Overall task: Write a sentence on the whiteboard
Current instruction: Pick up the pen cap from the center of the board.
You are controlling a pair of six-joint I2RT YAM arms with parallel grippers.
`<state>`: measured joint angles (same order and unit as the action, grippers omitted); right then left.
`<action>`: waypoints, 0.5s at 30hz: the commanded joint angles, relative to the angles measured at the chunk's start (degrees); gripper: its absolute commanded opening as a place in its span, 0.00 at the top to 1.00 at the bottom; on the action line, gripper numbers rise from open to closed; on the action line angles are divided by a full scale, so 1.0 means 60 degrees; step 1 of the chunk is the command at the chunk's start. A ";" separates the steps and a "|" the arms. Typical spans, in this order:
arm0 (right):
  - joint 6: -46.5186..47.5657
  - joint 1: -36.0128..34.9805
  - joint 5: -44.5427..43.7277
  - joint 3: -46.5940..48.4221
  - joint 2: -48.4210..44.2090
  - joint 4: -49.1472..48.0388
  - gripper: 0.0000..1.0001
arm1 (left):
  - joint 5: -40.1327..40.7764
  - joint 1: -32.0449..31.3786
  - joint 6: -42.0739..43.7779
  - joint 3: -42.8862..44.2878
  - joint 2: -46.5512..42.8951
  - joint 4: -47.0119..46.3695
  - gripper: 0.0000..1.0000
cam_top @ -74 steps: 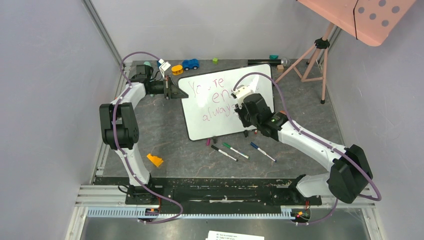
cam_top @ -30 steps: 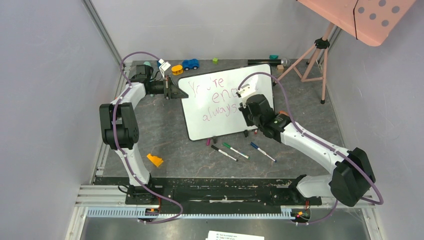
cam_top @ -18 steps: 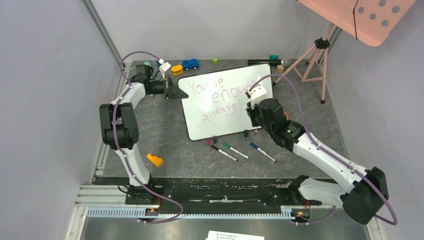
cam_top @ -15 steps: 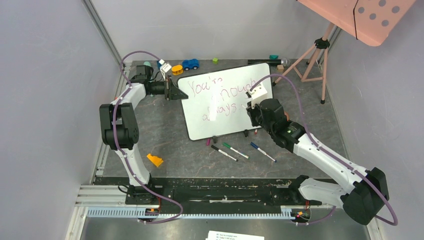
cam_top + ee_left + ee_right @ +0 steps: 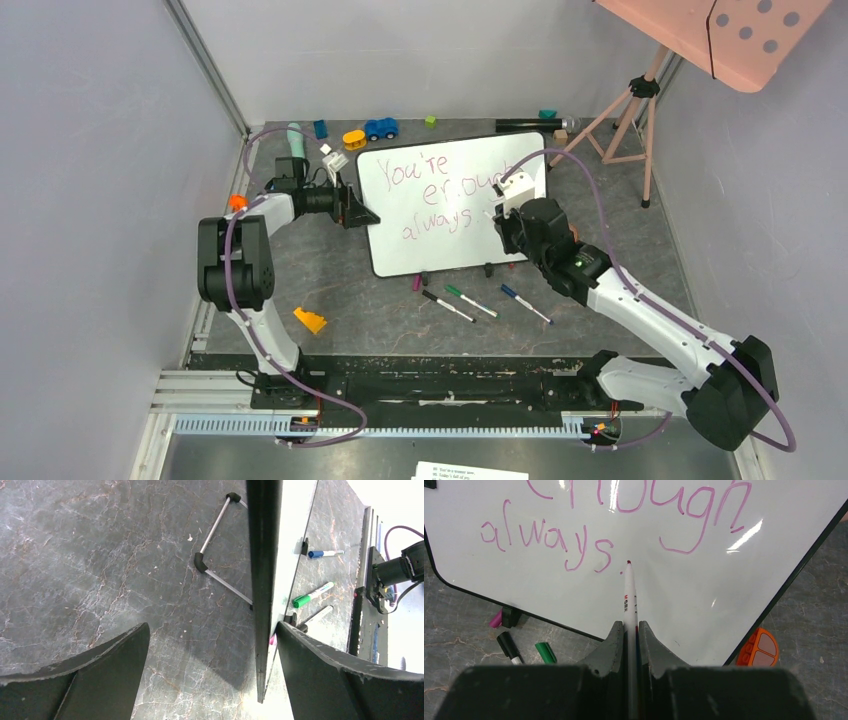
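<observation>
The whiteboard stands upright on the table, and the sentence on it reads "You're enough always." in pink-purple letters. My left gripper is open at the board's left edge. In the left wrist view that black edge stands between the wide-apart fingers, close to the right one. My right gripper is shut on a white marker. Its red tip points at the whiteboard beside the dot after "always". Whether the tip touches the board I cannot tell.
A black marker, a green marker, a blue marker and a pink cap lie in front of the board. An orange wedge sits near left. Small toys line the back; a tripod stands back right.
My left gripper has opened, letting go of the board's left edge, and shifted nearer. The board has turned slightly. My right arm drew back to the right with the marker.
</observation>
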<state>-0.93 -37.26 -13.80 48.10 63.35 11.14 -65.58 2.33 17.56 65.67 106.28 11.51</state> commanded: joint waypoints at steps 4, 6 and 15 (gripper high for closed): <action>-0.0035 0.0028 -0.0076 0.0241 -0.0488 0.0129 1.00 | -0.0366 0.0413 -0.0523 -0.0367 -0.0681 -0.1216 0.00; -0.0021 0.0031 -0.0041 0.0275 -0.0548 0.0168 1.00 | -0.0359 0.0419 -0.0579 -0.0445 -0.0938 -0.1075 0.00; -0.0005 0.0027 -0.0055 0.0556 -0.0523 0.0180 1.00 | -0.0277 0.0452 -0.1149 -0.1830 -0.3033 -0.1036 0.00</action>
<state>-0.91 -37.26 -13.82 48.21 61.01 13.15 -66.11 5.06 14.44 58.74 96.01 7.84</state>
